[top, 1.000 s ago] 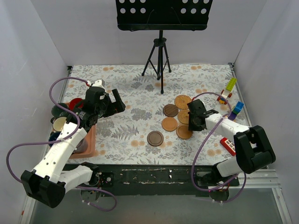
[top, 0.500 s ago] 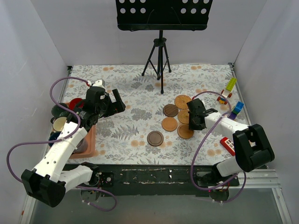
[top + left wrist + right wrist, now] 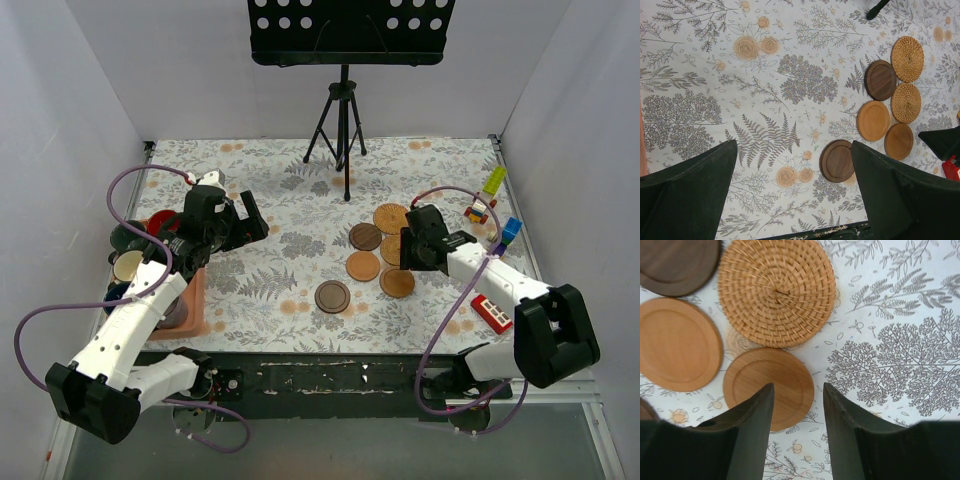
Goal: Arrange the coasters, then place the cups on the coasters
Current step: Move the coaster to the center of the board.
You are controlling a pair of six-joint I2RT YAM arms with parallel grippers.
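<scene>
Coasters (image 3: 362, 266): six lie flat on the tabletop (image 3: 280, 190), right of centre. Five sit close together, with the two rattan ones on the group's right side. One dark disc (image 3: 332, 296) lies apart, nearer the front edge.
Cups (image 3: 128, 267): crowded at the far left edge by the pink tray (image 3: 192, 300), largely hidden behind the left arm.
Left arm (image 3: 130, 325): reaches up the left side, with the wrist raised over the tray's far end and turned toward the centre.
Left jaws: spread as wide as they go, empty, well above the fern print.
Right arm (image 3: 490, 272): stretched in from the right with the forearm low and the wrist over the cluster's right side.
Right jaws: partway open with nothing between them, pointing down at the nearest wood coaster (image 3: 769, 387). Cannot tell whether they touch it.
Surface: pale cloth printed with grey ferns and orange flowers.
Room: plain white walls on three sides, a black music stand (image 3: 350, 40) on a tripod at the back, and toy blocks (image 3: 493, 183) along the right edge.
</scene>
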